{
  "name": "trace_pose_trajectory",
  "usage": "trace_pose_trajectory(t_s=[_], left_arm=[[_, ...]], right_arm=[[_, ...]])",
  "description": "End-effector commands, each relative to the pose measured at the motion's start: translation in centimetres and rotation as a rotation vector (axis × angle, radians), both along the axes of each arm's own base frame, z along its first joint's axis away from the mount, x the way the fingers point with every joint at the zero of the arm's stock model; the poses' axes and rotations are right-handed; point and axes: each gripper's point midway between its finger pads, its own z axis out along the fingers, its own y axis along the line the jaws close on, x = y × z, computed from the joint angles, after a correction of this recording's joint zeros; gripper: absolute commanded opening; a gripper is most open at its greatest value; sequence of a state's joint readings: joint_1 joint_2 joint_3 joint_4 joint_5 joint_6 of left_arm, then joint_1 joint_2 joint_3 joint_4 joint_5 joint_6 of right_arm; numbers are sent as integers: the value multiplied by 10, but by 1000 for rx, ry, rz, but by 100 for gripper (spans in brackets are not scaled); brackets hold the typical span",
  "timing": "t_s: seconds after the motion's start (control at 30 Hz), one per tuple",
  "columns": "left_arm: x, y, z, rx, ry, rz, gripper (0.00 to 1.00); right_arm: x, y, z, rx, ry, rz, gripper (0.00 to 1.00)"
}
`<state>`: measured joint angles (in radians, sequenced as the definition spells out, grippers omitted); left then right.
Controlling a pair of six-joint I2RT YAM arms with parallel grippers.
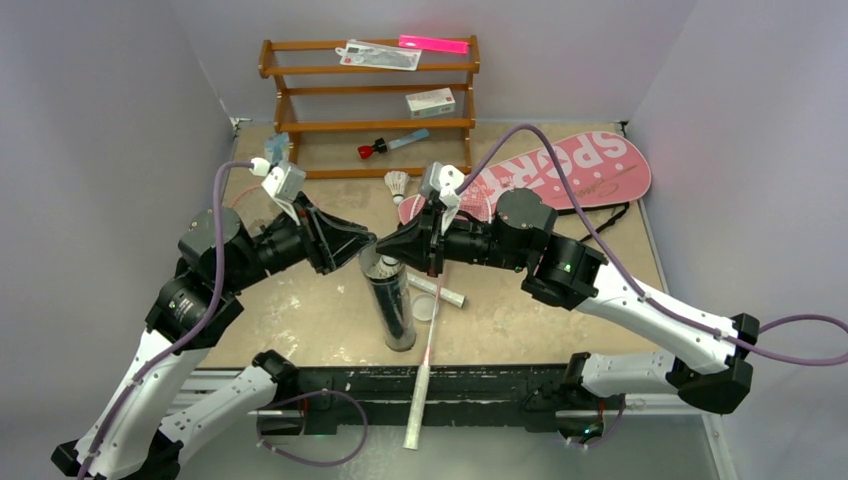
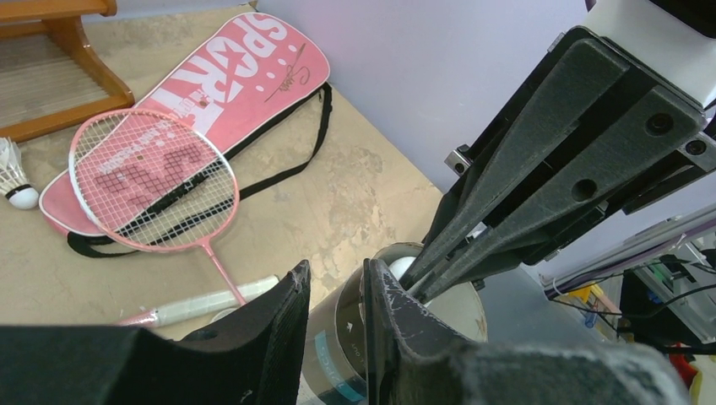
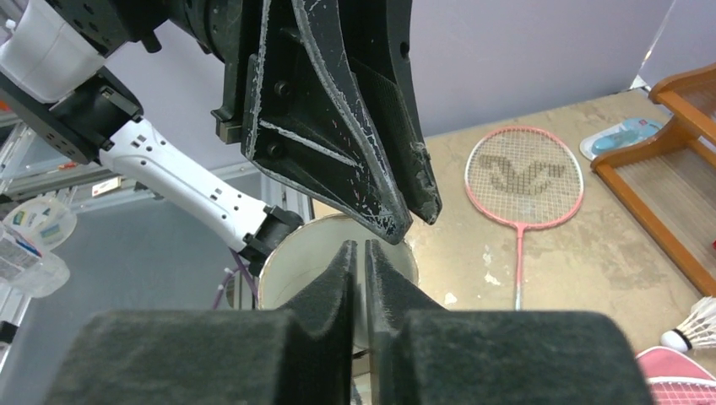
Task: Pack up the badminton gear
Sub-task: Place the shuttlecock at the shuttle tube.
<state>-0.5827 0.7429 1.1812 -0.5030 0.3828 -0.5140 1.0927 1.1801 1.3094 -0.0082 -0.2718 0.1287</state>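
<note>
The long black tube [image 1: 398, 305] stands upright near the table's front, its mouth open. My left gripper [image 1: 372, 243] is slightly open at the tube's mouth. My right gripper [image 3: 359, 246] is shut, its tips dipped into the mouth beside a white rounded shuttlecock end [image 2: 404, 267]. A loose shuttlecock [image 1: 398, 185] lies by the pink SPORT bag [image 1: 570, 170]. One pink racket [image 2: 152, 181] rests its head on the bag, and its handle [image 1: 418, 410] overhangs the front edge. A second racket [image 3: 523, 177] lies left of the tube.
A wooden shelf [image 1: 370, 90] at the back carries a small white box [image 1: 430, 100]; a red-capped blue tool [image 1: 385, 145] lies under it. A white handle-like cylinder [image 1: 435, 288] and a small round lid [image 1: 425, 308] lie right of the tube. Walls close in on both sides.
</note>
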Motion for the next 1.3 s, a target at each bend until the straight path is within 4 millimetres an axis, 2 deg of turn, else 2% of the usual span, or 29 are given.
trace_pose_trajectory(t_s=[0.0, 0.03, 0.1, 0.23, 0.33, 0.43, 0.5, 0.67, 0.8, 0.87, 0.9, 0.93, 0.97, 1.03, 1.17, 1.27], left_arm=[[3, -1, -10, 22, 37, 3, 28], [4, 0, -9, 20, 34, 11, 29], [5, 2, -5, 17, 27, 28, 32], [4, 3, 2, 7, 10, 29, 36], [3, 4, 6, 6, -1, 29, 50], [3, 7, 12, -7, -12, 47, 69], [1, 8, 16, -20, -26, 47, 75], [-10, 17, 37, -37, -136, 43, 81], [-33, 35, 62, 24, -334, 27, 83], [-48, 38, 60, 41, -411, -20, 84], [-53, 33, 50, 53, -443, -70, 84], [-71, 29, 43, 51, -521, -162, 85], [-95, 18, 26, 57, -605, -334, 86], [-119, 12, -1, 81, -753, -507, 87], [-113, 19, -17, 110, -749, -436, 88], [-111, 17, -33, 133, -726, -455, 89]], right_arm=[[-2, -5, 13, 5, 1, -7, 15], [3, -8, 16, 13, 5, -46, 23], [12, -14, 23, 32, 1, -107, 29], [9, -19, 33, 33, 1, -109, 43], [6, -23, 36, 39, 2, -103, 60], [6, -30, 29, 43, -6, -117, 83], [7, -36, 24, 41, -9, -137, 94], [8, -49, 15, 31, -17, -179, 97], [9, -62, 17, 68, -24, -217, 97], [9, -68, 17, 95, -26, -233, 97], [8, -72, 14, 102, -25, -241, 97], [9, -74, 9, 105, -22, -248, 97], [9, -76, 8, 119, -24, -257, 97], [9, -79, 4, 131, -23, -264, 97], [10, -83, -7, 116, -5, -282, 96], [9, -86, -13, 104, 8, -288, 96]])
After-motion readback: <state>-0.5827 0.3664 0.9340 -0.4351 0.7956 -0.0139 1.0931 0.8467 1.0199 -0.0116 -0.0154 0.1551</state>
